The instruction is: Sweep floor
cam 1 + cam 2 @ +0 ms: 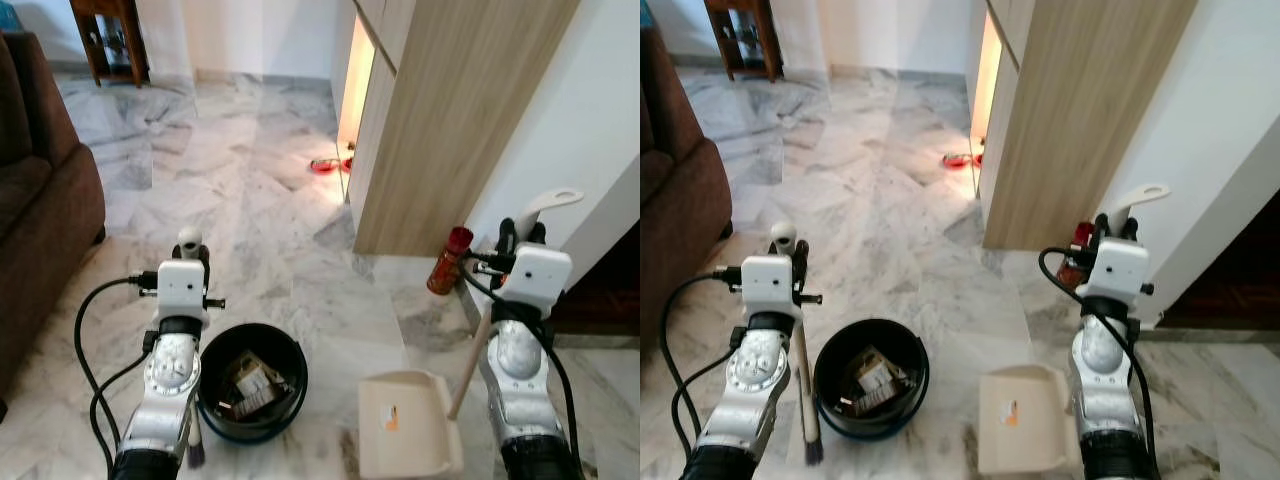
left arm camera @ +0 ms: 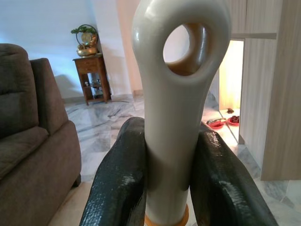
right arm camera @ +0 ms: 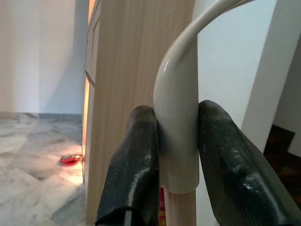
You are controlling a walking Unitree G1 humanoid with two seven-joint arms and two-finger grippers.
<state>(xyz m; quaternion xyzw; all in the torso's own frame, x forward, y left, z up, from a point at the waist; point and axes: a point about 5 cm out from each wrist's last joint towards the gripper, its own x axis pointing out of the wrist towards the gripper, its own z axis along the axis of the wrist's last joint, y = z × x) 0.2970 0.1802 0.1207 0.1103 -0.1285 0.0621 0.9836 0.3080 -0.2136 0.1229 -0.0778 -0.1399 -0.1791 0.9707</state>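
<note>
The floor (image 1: 260,200) is grey-veined white marble, glossy, running back to a white wall with a grey skirting. A brown sofa (image 1: 40,200) stands at the robot's left, and a dark wood side table (image 1: 110,40) stands far back against the wall. A tall wood-grain cabinet (image 1: 450,120) stands at the right, with warm light spilling from the gap at its far edge onto the floor, where red bowls (image 1: 325,166) lie. A red can (image 1: 448,260) stands on the floor at the cabinet's near corner, beside the white wall. The left hand (image 2: 164,188) is closed on the cream handle of the broom (image 2: 174,94), fingers (image 2: 122,188) pressed on both sides below the hanging hole; the broom stands near upright, its dark bristles touching the floor just beside a black bin (image 1: 252,385). The bin stands on the floor between the arms and holds scraps of paper and packaging. The right hand (image 3: 176,165) is closed on the curved cream grip of the dustpan (image 1: 410,425), whose wooden shaft slopes down to the beige pan resting on the floor just right of the bin.
</note>
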